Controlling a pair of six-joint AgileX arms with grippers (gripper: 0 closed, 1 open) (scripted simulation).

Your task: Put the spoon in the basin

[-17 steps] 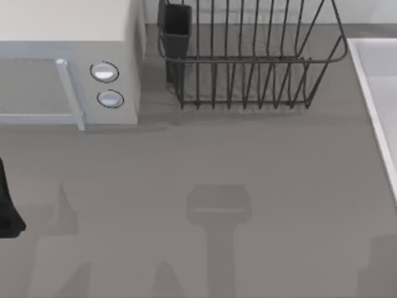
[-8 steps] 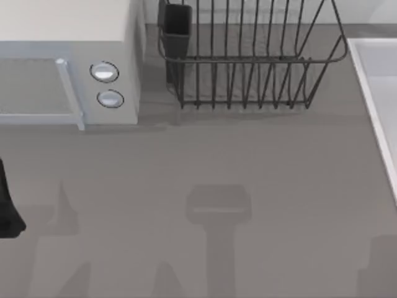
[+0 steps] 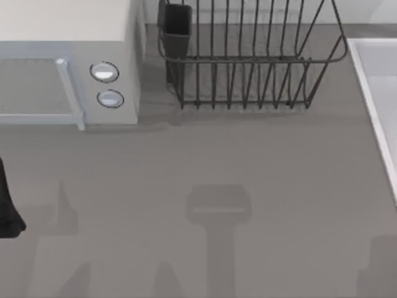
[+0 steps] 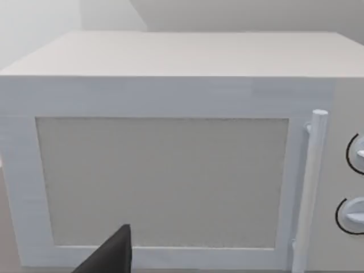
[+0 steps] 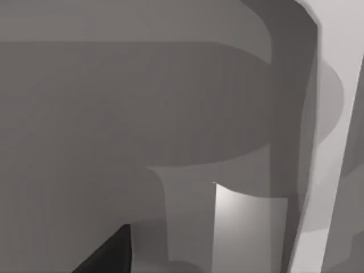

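Observation:
The spoon is out of view. The basin (image 3: 369,87) is a pale grey-white sink at the table's right edge, its straight raised rim running down the right side of the top view. A dark part of my left arm (image 3: 7,208) sits at the left edge of the table, in front of the microwave. A dark tip of my left gripper (image 4: 111,257) points at the microwave door. A dark tip of my right gripper (image 5: 109,254) hangs over pale grey curved walls and a lighter rim (image 5: 333,153), apparently the basin.
A white microwave (image 3: 68,37) with two round knobs stands at the back left; its door and handle (image 4: 313,182) face my left wrist. A dark wire dish rack (image 3: 248,62) with a dark cup (image 3: 177,28) stands at the back middle. Grey tabletop (image 3: 217,161) lies between them.

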